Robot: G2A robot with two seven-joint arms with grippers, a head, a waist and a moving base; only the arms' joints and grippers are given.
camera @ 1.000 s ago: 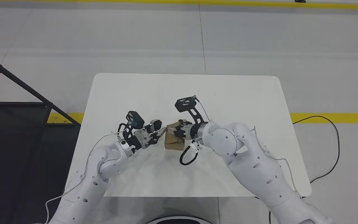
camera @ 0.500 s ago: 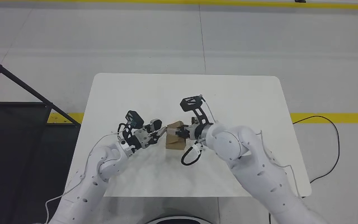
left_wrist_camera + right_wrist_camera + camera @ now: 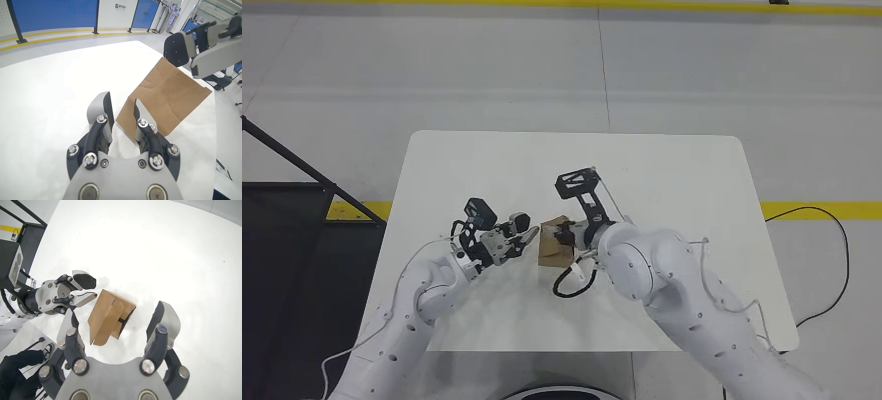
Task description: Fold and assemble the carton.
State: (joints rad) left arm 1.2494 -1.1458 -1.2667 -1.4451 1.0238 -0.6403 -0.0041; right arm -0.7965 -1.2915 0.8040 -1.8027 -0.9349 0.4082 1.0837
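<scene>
On table [image 3: 672, 170], half-folded carton [image 3: 105, 315] sits betw. L hand [image 3: 121, 98] & R hand [image 3: 116, 309], both spread.

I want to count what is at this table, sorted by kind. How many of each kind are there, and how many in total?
carton, brown: 1
end effectors: 2, the left end effector and the right end effector, both open
table, white: 1
Total: 4
</scene>
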